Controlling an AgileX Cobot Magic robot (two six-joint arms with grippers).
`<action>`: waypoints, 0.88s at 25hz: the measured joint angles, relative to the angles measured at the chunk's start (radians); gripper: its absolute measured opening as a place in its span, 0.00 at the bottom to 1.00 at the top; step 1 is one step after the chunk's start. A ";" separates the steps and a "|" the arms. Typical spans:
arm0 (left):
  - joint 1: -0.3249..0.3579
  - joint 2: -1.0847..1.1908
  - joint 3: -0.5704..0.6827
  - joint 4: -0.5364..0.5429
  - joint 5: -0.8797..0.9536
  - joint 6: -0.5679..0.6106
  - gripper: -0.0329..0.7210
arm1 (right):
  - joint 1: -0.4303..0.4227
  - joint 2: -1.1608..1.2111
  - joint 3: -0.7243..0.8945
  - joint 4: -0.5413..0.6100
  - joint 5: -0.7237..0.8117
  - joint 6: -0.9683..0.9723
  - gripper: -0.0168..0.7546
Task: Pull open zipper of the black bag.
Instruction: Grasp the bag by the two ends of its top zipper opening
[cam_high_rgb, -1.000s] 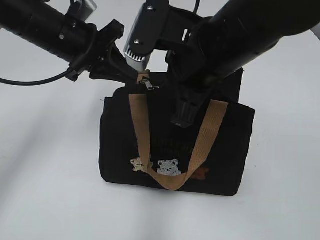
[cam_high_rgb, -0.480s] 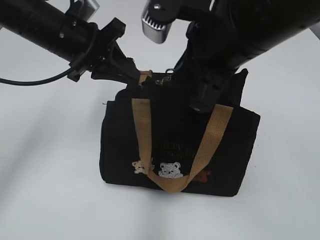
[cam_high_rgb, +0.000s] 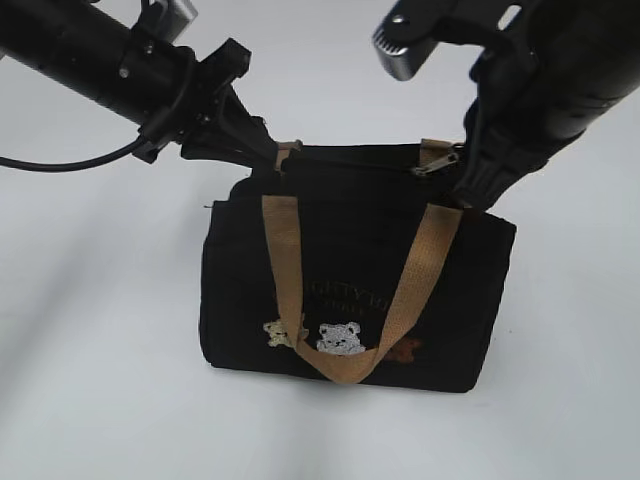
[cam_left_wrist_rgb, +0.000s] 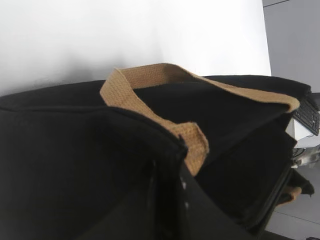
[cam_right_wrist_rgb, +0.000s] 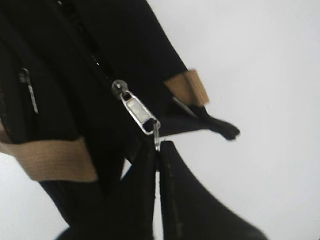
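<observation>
The black bag stands in the middle of the exterior view on a white table, with little bears sewn low on its front and a tan handle hanging down over them; the left gripper comes in from the upper left of the frame and is clamped on the bag's top left corner, right by a small tan tab; the right gripper comes down from the upper right and meets the bag at its top right corner, where the silver pull shows at the right end of the zipper. Only the right wrist view shows the grip up close: the two dark fingers are pressed together on the thin ring at the end of the pull, which sits near the middle of that frame. The left wrist view shows none of that; it shows black cloth filling the lower frame and a second tan handle looping across the bag's top, with the jaws themselves hidden.
</observation>
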 joint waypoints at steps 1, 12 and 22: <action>0.000 0.000 0.000 0.002 0.000 0.000 0.07 | -0.018 0.000 0.000 -0.006 0.018 0.027 0.02; 0.000 0.000 0.000 0.008 -0.001 0.000 0.07 | -0.189 -0.005 0.000 -0.018 0.161 0.164 0.02; 0.000 -0.011 0.000 0.039 0.052 0.000 0.16 | -0.203 -0.025 0.000 0.136 0.206 0.179 0.28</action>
